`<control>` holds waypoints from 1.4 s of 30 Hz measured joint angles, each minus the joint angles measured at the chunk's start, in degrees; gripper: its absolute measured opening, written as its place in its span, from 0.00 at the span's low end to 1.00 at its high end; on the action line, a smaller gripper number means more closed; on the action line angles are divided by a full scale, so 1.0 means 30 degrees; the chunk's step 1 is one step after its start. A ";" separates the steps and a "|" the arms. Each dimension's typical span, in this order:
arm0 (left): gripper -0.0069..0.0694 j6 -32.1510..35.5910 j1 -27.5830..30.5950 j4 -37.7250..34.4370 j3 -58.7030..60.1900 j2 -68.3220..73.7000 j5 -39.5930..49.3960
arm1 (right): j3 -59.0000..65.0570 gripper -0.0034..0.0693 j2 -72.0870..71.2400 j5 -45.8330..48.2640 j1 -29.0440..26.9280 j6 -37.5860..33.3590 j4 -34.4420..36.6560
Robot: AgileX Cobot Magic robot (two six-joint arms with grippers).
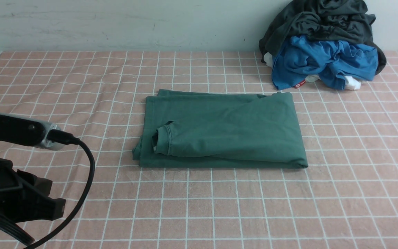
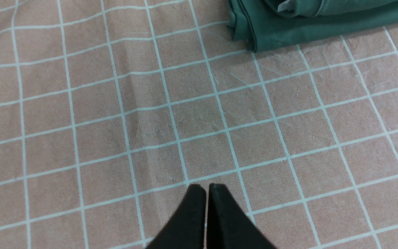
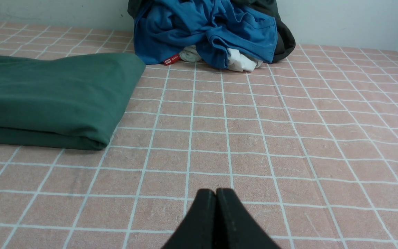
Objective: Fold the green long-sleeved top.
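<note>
On the checked bench [image 1: 219, 207], both jaws are clenched empty; we hold them above the table, clear of the folded green top [image 1: 219, 133].

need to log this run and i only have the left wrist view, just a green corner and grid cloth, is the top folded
Observer: Yes. In the front view the green top lies as a flat rectangle, one cuff resting on top.
Operator: right arm holding it
Observer: No. The right gripper has its fingers together on nothing, above bare grid cloth, apart from the top.
Operator: anything else on the table
Observer: A clothes pile at the far right by the wall: dark garment over a blue one.
</note>
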 joint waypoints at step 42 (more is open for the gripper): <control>0.09 0.2739 0.1855 0.0034 1.2179 -1.7329 -0.4358 | -0.0016 0.03 0.0000 0.0039 0.0000 -0.0019 -0.0117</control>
